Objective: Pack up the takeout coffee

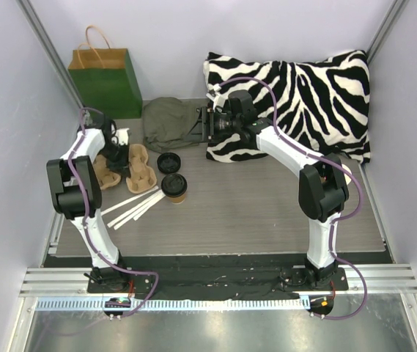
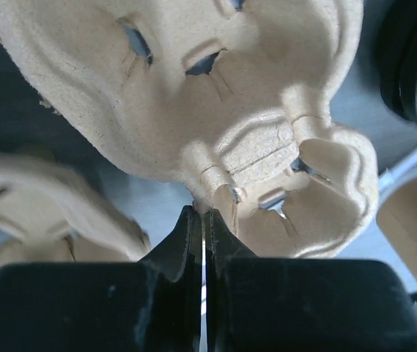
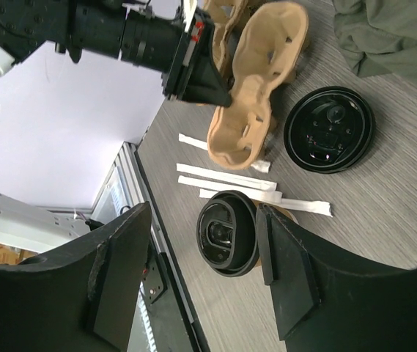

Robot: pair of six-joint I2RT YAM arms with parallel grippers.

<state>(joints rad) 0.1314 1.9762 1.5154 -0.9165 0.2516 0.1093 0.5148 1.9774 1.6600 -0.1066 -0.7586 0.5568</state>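
Showing one takeout coffee [image 1: 174,186], two trays [image 1: 141,170], one lid [image 1: 169,162].

The lidded takeout coffee [image 1: 174,186] stands on the table [image 1: 267,213] near the pulp tray [image 1: 141,170] and a loose black lid [image 1: 169,162].

Takeout coffee [image 1: 174,186]: small tan paper cup, black lid fitted, upright on grey tabletop [image 1: 267,213], left of centre.

The bag [image 1: 109,84] is green, the cushion [image 1: 303,81] zebra-striped, the cloth [image 1: 168,121] olive, the takeout coffee [image 1: 174,187] tan, black-lidded.
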